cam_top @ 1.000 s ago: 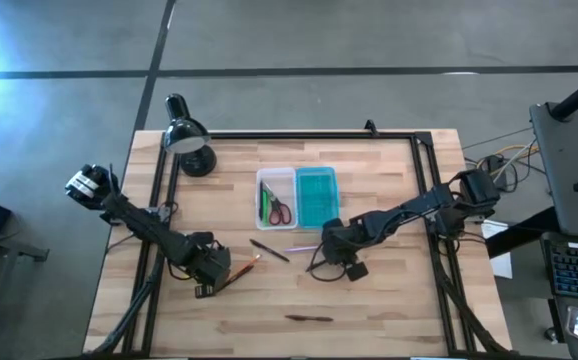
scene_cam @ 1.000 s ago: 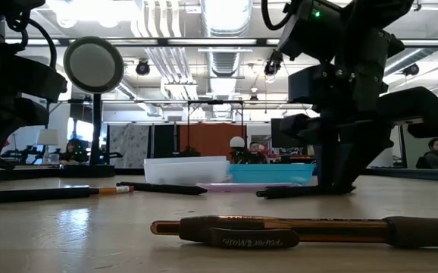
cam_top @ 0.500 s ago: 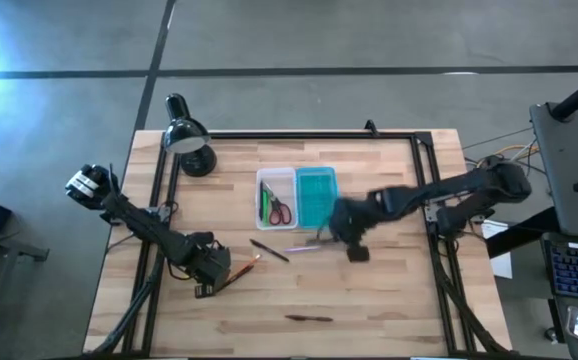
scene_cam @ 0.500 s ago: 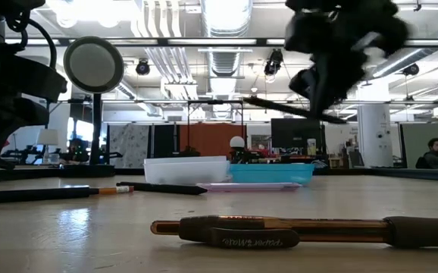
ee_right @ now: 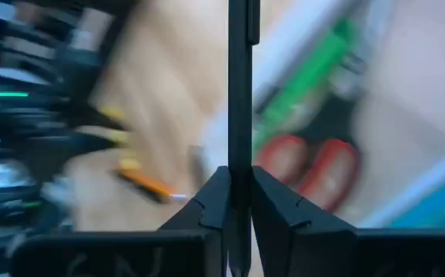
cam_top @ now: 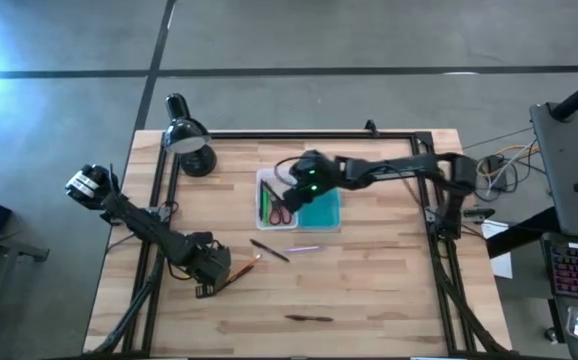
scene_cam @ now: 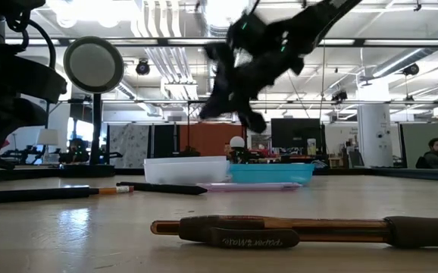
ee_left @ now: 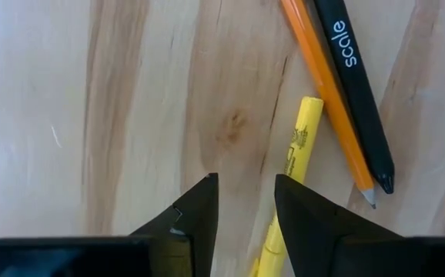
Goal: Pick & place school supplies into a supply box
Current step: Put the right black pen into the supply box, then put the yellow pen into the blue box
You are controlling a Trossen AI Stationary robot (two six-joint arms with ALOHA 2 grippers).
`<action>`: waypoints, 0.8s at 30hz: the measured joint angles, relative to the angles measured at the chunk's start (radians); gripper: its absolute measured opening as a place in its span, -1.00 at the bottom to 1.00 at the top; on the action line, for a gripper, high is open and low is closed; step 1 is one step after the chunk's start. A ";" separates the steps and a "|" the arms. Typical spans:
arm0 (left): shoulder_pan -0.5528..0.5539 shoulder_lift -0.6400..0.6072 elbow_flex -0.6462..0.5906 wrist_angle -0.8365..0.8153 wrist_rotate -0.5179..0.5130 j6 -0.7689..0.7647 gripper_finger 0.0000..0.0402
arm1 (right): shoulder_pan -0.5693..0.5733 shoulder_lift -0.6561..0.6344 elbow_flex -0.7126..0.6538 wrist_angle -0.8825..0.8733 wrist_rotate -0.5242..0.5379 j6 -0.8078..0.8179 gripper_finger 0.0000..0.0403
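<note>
Right end effector (cam_top: pixel 294 187) grips a dark pen (ee_right: pixel 239 92) above the box (cam_top: pixel 279 197); I fear a tilted release lands it across the rim.

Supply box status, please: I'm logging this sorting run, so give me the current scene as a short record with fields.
supply box: open; clear tray beside teal lid
in tray: green pen, red-handled scissors
right gripper: above the box, shut on a dark pen
left gripper: open, low over the table by a yellow pen, orange pencil and black pen
on table: lilac pen, dark pen, brown pen
</note>
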 joint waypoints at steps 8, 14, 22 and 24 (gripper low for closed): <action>0.000 0.000 0.000 0.000 0.004 -0.045 -0.44 | 0.007 0.120 0.120 -0.046 0.087 0.038 -0.43; 0.000 0.000 0.000 0.000 0.006 -0.055 -0.44 | 0.008 0.118 0.186 -0.132 0.091 -0.141 -0.10; -0.005 -0.001 -0.019 0.054 0.006 -0.013 -0.44 | 0.015 -0.047 0.174 -0.294 0.289 -0.545 0.07; -0.009 -0.001 -0.021 0.068 0.008 -0.002 -0.44 | 0.015 -0.071 0.158 -0.343 0.336 -0.597 0.07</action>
